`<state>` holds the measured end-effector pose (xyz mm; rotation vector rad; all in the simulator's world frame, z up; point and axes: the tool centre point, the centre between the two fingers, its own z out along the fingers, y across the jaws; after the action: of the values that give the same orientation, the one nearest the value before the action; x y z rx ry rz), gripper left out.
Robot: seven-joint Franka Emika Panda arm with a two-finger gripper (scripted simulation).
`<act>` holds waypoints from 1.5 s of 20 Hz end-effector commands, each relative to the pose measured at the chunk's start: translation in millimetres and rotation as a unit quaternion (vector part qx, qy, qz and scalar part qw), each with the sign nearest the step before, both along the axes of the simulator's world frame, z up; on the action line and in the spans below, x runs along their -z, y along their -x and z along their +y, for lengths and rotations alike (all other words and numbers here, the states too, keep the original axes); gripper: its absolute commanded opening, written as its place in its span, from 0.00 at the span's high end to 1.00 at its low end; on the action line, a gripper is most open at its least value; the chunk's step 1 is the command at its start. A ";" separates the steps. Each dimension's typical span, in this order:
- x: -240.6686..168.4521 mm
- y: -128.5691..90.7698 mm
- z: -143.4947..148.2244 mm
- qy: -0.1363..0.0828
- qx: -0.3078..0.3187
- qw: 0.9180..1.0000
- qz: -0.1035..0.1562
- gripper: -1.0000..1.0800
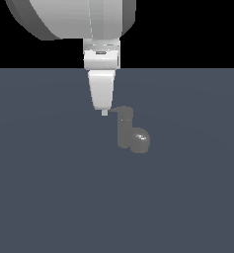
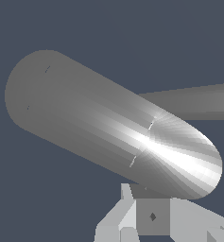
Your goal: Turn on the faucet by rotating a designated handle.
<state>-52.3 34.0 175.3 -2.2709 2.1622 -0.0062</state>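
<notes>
The faucet stood alone on the flat blue-grey floor, a little to the exterior view's right of centre: a dull grey upright post with a glossy rounded bulb at its foot on the exterior view's right. Its handle, a thin grey lever, projected from the post's top toward the exterior view's left, roughly level. The white gripper hung straight down from the large arm, its tip right at the free end of the lever, seemingly touching or just beside it; contact could not be confirmed. In the wrist view a big grey cylinder, likely the faucet body, filled the middle, with a flat grey bar, probably the lever, running off behind it and pale finger parts at the edge. Whether the jaws were spread or closed could not be told from either view. The step in hand appeared to be pushing the lever round. Done well, the tip would press on the lever's outer end, where leverage is greatest, and follow an arc about the post rather than a straight line, staying at lever height so it neither slipped over nor jammed against the post. Counted: one faucet, one handle, one arm, one gripper.
</notes>
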 end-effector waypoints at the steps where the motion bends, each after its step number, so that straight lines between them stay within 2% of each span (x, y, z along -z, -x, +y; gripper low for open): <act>1: 1.8 9.0 -11.6 0.001 0.006 1.000 0.003 1.00; 3: 1.7 12.0 -13.7 0.001 0.006 1.000 0.003 1.00; 4: 0.0 7.5 -5.9 0.000 0.000 1.000 0.000 1.00; 20: 1.9 23.1 -91.5 0.001 0.005 1.000 0.003 1.00; 21: 0.0 19.4 -65.0 0.000 -0.016 1.000 0.001 1.00; 30: 1.0 -2.2 -105.8 0.000 -0.006 1.000 0.002 1.00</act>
<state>-57.7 -55.3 175.4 -2.3119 2.1318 0.0091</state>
